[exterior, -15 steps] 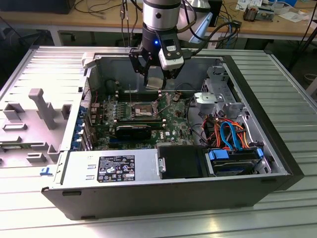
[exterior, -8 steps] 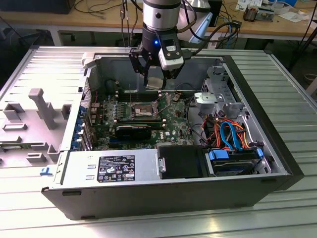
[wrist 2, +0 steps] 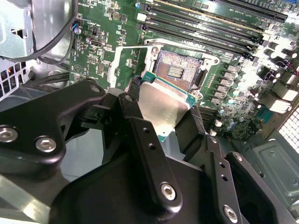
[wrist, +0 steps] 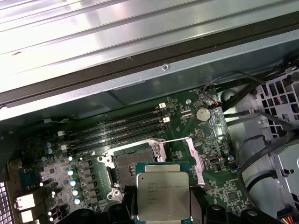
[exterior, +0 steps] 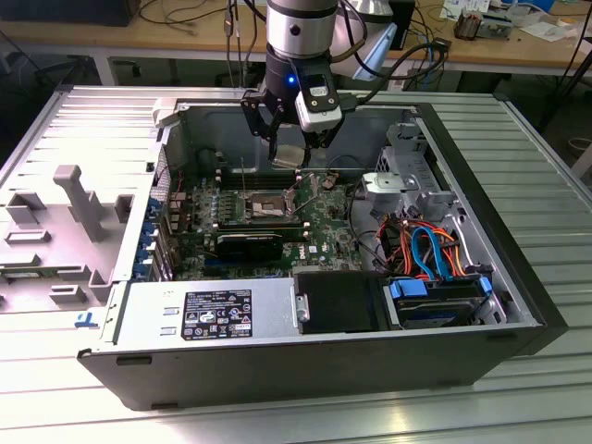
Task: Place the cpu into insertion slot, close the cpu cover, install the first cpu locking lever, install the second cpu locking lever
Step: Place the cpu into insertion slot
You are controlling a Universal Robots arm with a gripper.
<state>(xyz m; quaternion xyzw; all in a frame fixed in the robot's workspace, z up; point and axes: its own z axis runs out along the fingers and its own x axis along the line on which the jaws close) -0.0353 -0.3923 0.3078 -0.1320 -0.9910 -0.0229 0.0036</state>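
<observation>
Ribbed aluminium table [exterior: 546,166] carries an open dark-walled computer case [exterior: 277,370] lying on its side. At the exterior view's left, a grey moulded plastic panel [exterior: 74,199] rests beside the case's wall. Just inside the near wall sits a silver box-shaped power supply [exterior: 203,310]. Behind it the green motherboard [exterior: 328,236] lies flat in the well, walled in on all sides but open from above.

On the board, the square dark insertion slot with a metal rim [exterior: 262,205] is uncovered. The thin silver metal cpu cover frame [wrist: 195,158] stands raised at one side of it, and long black memory slots [wrist: 117,130] run along another side.

Above the slot hangs the black gripper [exterior: 291,148]. Its fingers [wrist 2: 135,116] are closed on two opposite edges of the small flat square cpu with a dull silver-grey top [exterior: 289,156]. The chip is held tilted, apart from the slot and not seated.

Toward the exterior view's right, blue and orange cables [exterior: 430,250] crowd the metal drive bay.
</observation>
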